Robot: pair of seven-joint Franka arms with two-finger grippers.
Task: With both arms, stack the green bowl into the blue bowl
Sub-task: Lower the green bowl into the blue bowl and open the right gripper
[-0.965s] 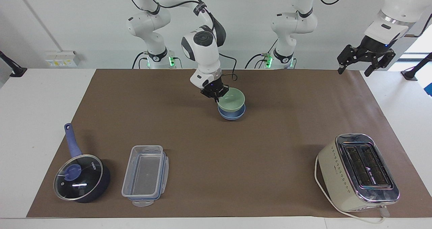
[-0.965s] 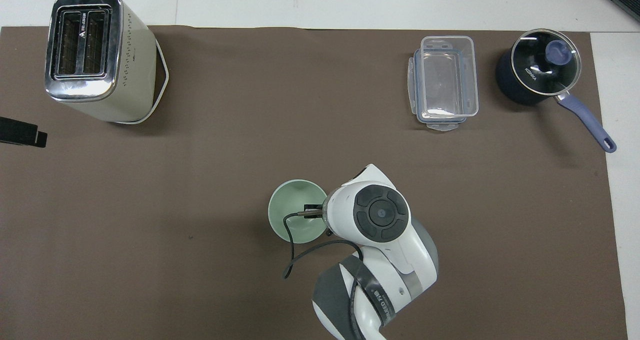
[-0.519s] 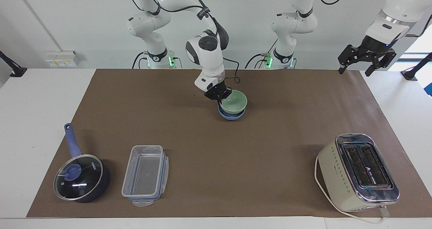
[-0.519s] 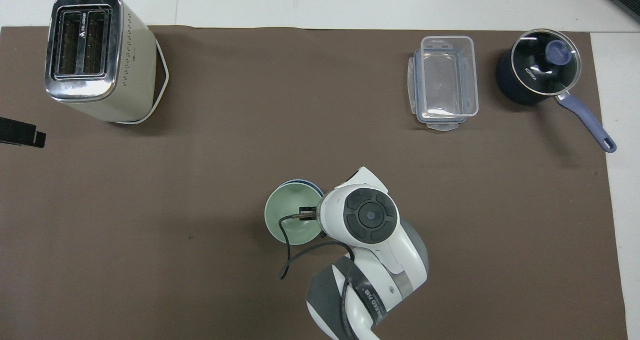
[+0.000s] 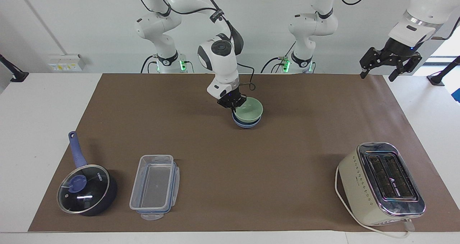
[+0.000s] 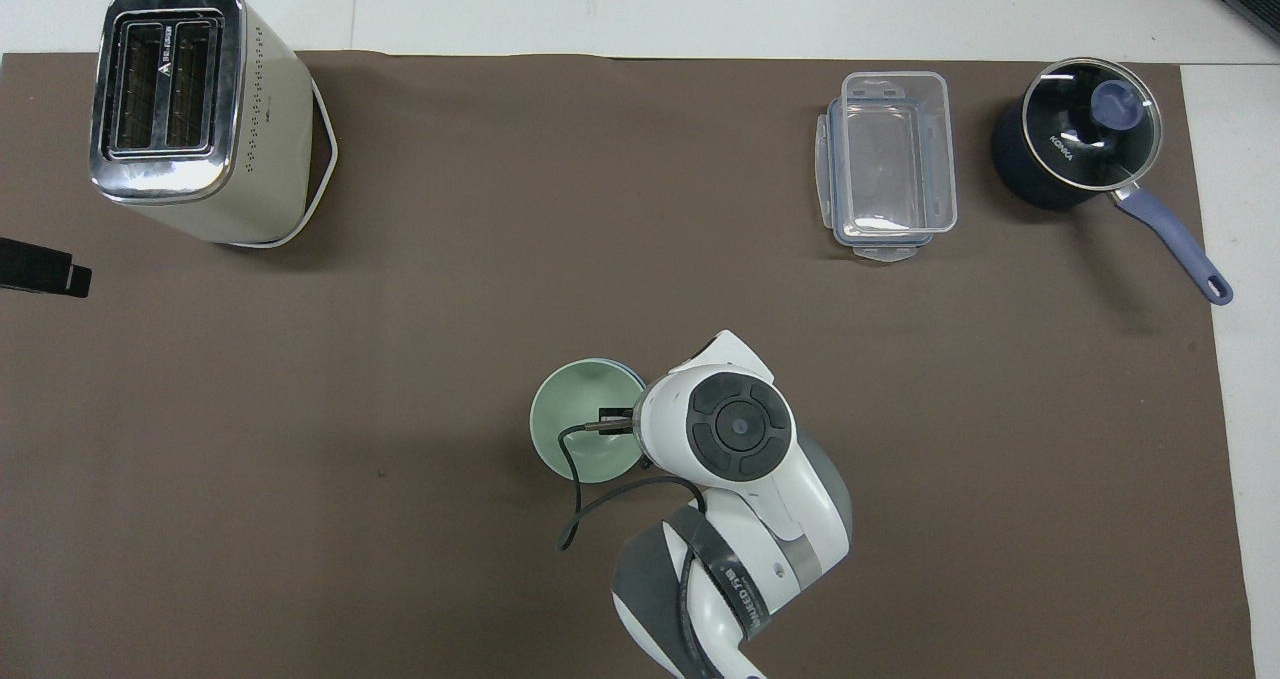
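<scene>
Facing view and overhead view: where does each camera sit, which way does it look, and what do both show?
Facing view: high across the table, looking at the robots; both arms show, right gripper shut on the green bowl in the blue bowl, left gripper open, waiting over the mat's corner.
Overhead view: above the robots' end, looking steeply down; only the right arm's wrist and the left gripper's tip show.
Shared: bowls, toaster, clear container, saucepan.

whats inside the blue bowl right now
The green bowl sits nested in the blue bowl, with the right gripper shut on its rim. The blue bowl's inside is covered; only its outer wall shows.
</scene>
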